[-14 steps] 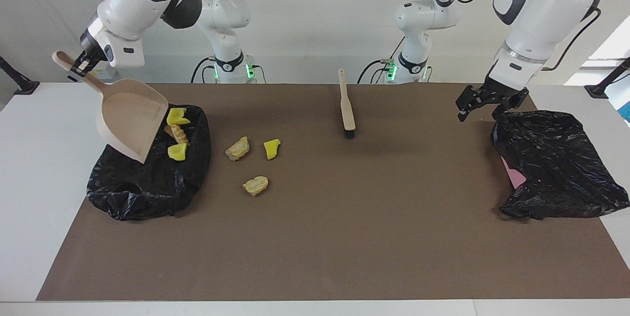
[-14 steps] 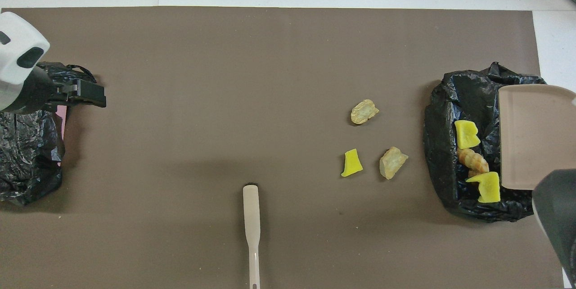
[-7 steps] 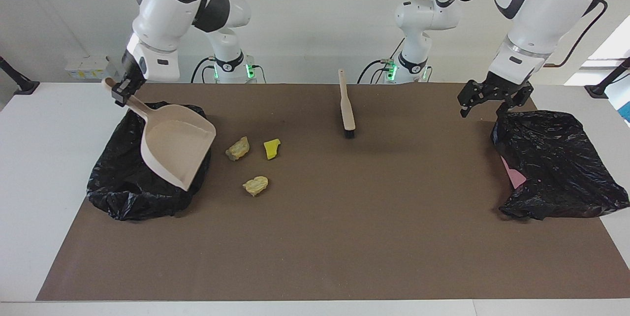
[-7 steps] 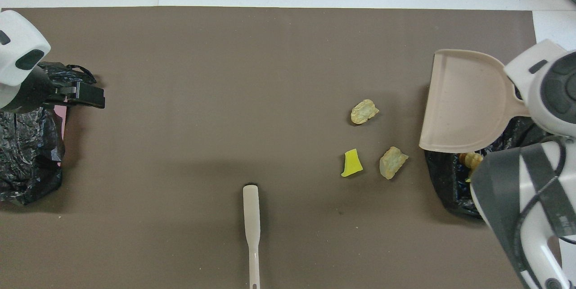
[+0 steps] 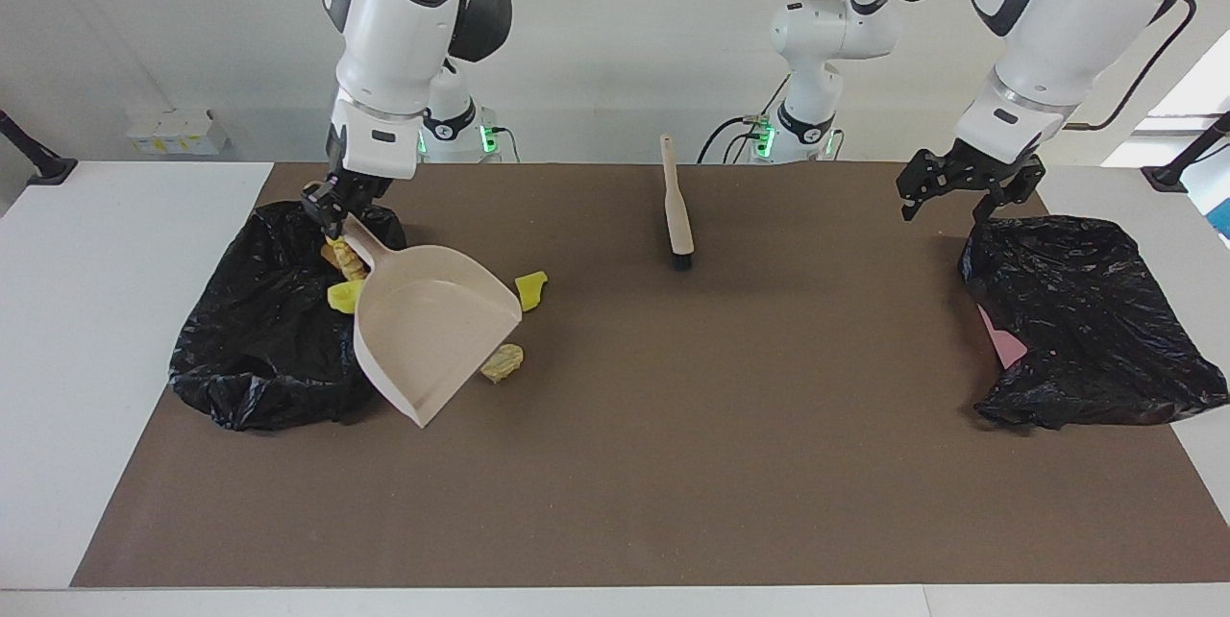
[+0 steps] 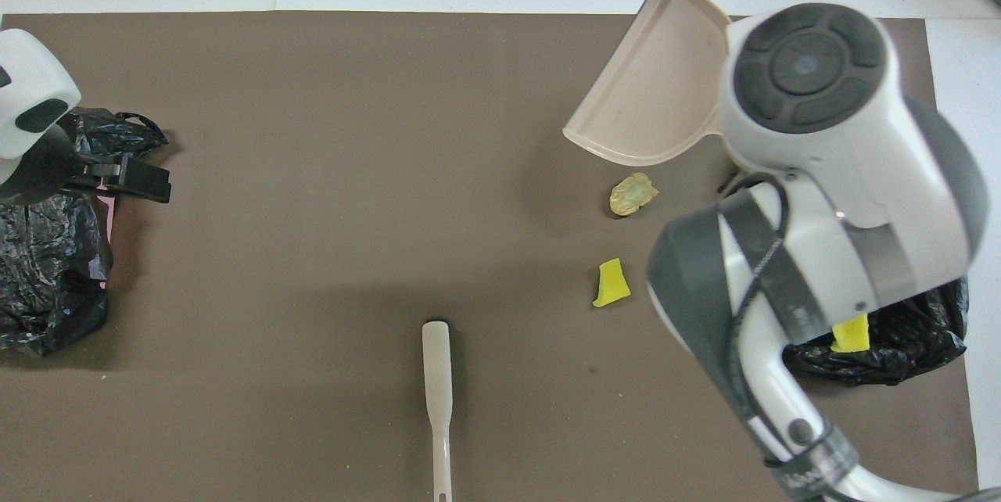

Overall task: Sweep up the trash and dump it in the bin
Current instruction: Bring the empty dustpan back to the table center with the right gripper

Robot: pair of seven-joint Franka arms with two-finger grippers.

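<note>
My right gripper (image 5: 332, 210) is shut on the handle of a beige dustpan (image 5: 432, 329), held tilted in the air over the loose trash beside the black bag bin (image 5: 250, 348). The dustpan also shows in the overhead view (image 6: 657, 95). A yellow chunk (image 5: 530, 289) (image 6: 610, 284) and a tan chunk (image 5: 503, 363) (image 6: 632, 194) lie on the brown mat. Another tan chunk is hidden. Yellow and orange-brown chunks (image 5: 344, 294) lie on the bag, and one yellow chunk (image 6: 848, 332) shows there in the overhead view. My left gripper (image 5: 944, 210) (image 6: 145, 178) is open and empty.
A beige brush (image 5: 677, 210) lies on the mat nearer to the robots, its handle (image 6: 438, 385) in the overhead view. A second black bag (image 5: 1086, 319) (image 6: 47, 275) with something pink (image 5: 999, 344) under it lies at the left arm's end; my left gripper hovers over its edge.
My right arm has swung the dustpan off the black bag toward the table's middle, over the loose chunks. The chunks on the bag have stayed there. My left gripper has barely moved.
</note>
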